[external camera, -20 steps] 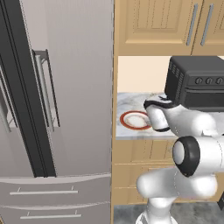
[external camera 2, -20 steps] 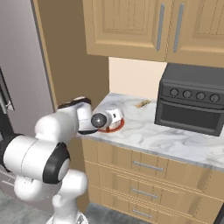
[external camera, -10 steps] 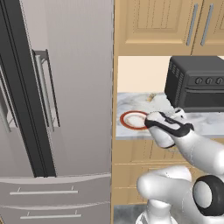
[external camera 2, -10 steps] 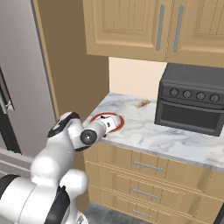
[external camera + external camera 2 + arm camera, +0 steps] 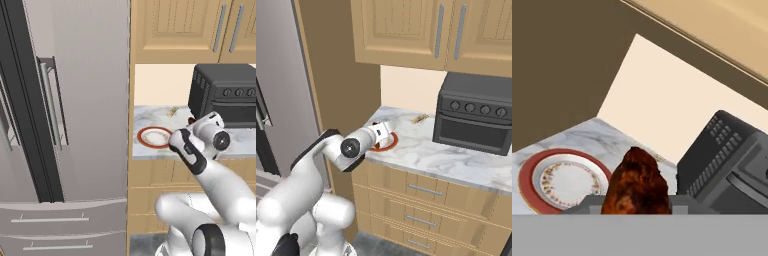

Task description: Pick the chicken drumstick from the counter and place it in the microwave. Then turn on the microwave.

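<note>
The gripper (image 5: 637, 212) is closed partway on the chicken drumstick (image 5: 637, 185), a lumpy reddish-brown piece, darker and charred at its top, rising between the jaws at 6 o'clock in the hand view. At 9 o'clock lies a red-rimmed plate (image 5: 559, 179) on the marbled counter (image 5: 607, 142); at 3 o'clock stands the black toaster oven (image 5: 727, 160).

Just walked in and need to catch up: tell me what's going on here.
The robot's gripper is shut on the chicken drumstick, lifted above the counter near a red-rimmed plate. A black toaster oven sits further along the counter. The drumstick has not yet gone into any microwave.
</note>
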Robot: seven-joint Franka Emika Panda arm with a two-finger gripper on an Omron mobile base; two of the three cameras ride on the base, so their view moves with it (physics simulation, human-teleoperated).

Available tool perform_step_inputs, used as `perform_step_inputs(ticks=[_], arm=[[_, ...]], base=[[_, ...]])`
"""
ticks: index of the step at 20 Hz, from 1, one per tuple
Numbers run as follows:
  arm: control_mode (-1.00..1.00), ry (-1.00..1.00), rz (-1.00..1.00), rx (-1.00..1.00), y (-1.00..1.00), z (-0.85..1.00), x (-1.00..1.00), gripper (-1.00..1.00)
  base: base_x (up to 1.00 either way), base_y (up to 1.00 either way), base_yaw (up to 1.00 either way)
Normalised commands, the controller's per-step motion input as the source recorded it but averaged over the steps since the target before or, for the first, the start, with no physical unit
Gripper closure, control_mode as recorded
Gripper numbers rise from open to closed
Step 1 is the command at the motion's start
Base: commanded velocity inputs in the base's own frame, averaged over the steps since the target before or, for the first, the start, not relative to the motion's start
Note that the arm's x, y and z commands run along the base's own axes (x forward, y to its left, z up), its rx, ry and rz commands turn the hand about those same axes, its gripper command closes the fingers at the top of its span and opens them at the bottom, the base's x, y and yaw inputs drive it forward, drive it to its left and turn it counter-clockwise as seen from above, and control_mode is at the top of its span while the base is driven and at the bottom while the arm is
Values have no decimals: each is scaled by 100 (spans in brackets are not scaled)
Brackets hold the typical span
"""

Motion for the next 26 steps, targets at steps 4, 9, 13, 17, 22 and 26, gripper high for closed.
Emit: perform_step_inputs(ticks=[4,9,13,17,22,26], arm=[[-100,14,-3,-4,-21,74,-41,100],[-100,14,-2,-4,-21,68,-47,100],[-100,19,0,-3,-18,57,-52,100],[-100,26,0,-2,-15,41,-49,100],[-100,24,0,-1,-4,22,-46,100],[-100,13,0,-2,1,9,-51,100]], base=[[0,0,0],[0,0,0],[0,0,0],[0,0,0],[0,0,0],[0,0,0]])
